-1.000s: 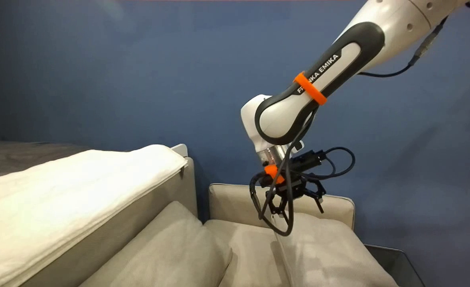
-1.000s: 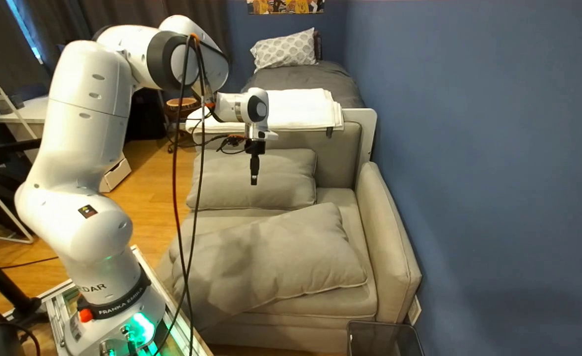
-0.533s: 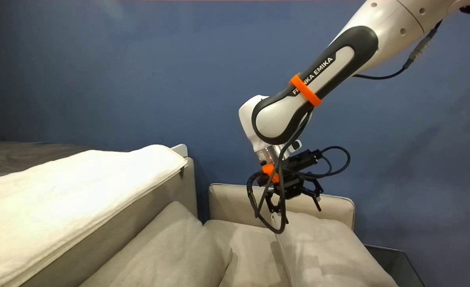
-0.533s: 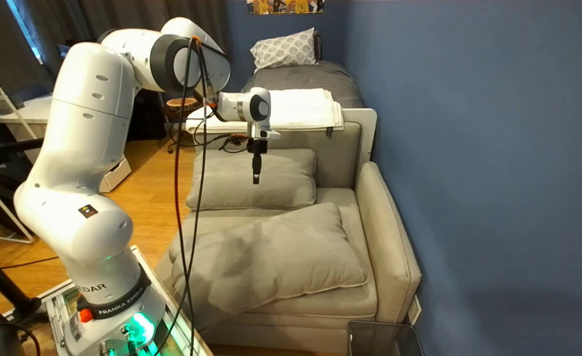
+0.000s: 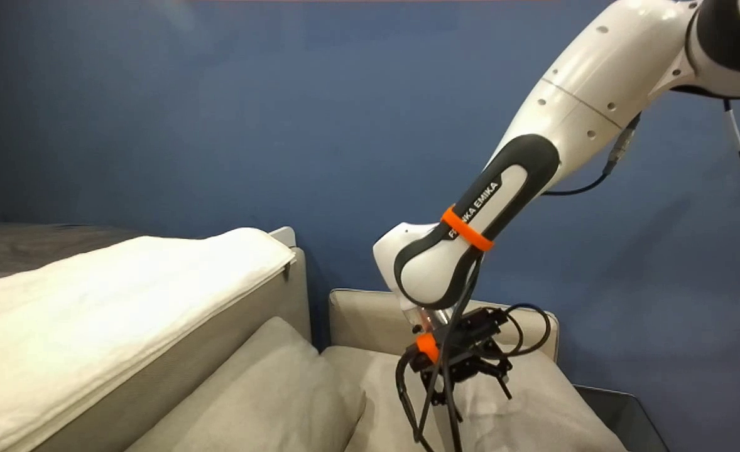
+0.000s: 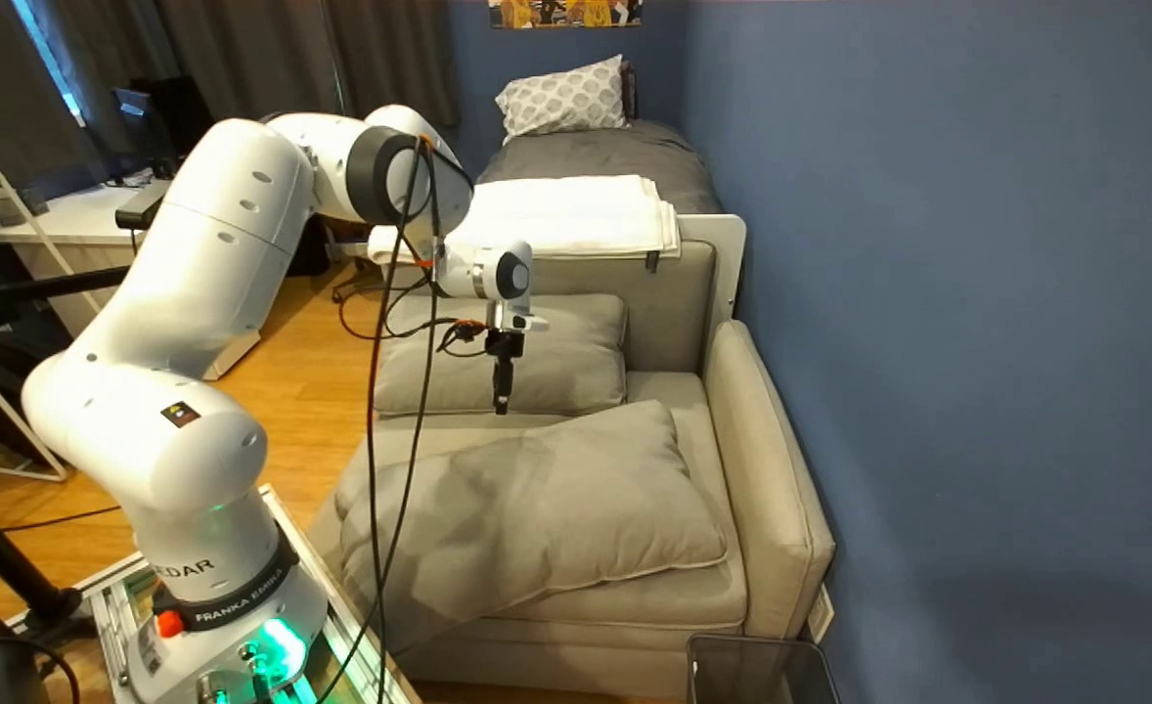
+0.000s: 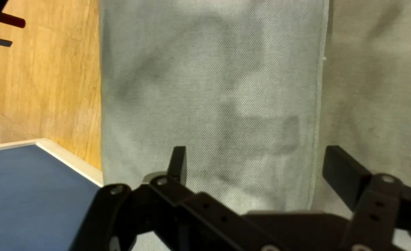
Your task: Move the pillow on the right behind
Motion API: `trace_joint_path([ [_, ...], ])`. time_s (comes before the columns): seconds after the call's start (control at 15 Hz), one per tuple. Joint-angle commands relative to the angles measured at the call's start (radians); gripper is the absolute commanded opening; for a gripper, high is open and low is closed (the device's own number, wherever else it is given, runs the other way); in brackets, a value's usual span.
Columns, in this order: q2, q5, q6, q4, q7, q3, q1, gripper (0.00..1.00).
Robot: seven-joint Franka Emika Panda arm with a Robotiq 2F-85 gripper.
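Barely under way, judging from the layout: no grip, no placement. Taking as target the large, puffy, plain beige fabric pillow (image 5: 549, 417), at the right in an exterior view. Found lying slantwise over the front part of the beige upholstered sofa seat (image 6: 698, 430), apparently with one end sagging past the front edge. Not yet at the back.

Reading "behind" as toward the tall beige upholstered sofa back (image 6: 669, 313), beside or against the second beige fabric pillow (image 6: 576, 357), leaning there; exact goal spot left vague by the task wording.

Hand check: black two-finger gripper (image 7: 256, 158), pointing downward, with fingers (image 7: 178, 163) spread wide, holding nothing. In the wrist view, straddling a piped seam (image 7: 320, 87): greyish cloth (image 7: 198, 97) under one side, likely the pillow; browner cloth (image 7: 373, 104) past the seam, likely the seat. Near the target's rear edge in both exterior views; touching or hovering, impossible to judge.

Done, at best: lining up over an edge. Remaining: drop lower, pinch the edge, lift or drag toward the back, set in place, let go, back off. Rating as approach stage, a judgement only, with grasp and whole relocation outstanding. Watch for a shallow pinch slipping off soft fill.
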Motion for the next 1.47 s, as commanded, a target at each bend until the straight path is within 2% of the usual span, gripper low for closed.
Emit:
trace_joint_path([
  [0.0, 0.127, -0.006, 0.06, 0.072, 0.018, -0.054, 0.049, 1.0],
  [0.07, 0.152, -0.003, 0.071, 0.084, 0.02, -0.065, 0.056, 1.0],
  [0.13, 0.1, 0.017, 0.06, 0.032, -0.005, -0.055, 0.047, 1.0],
  [0.53, 0.151, 0.016, 0.073, 0.076, -0.003, -0.071, 0.057, 1.0],
  [0.73, 0.197, 0.019, 0.015, 0.127, 0.002, -0.074, 0.066, 1.0],
  [0.93, 0.235, 0.007, -0.021, 0.169, 0.028, -0.085, 0.088, 1.0],
  [1.4, 0.317, -0.018, -0.006, 0.239, 0.123, -0.138, 0.148, 1.0],
])
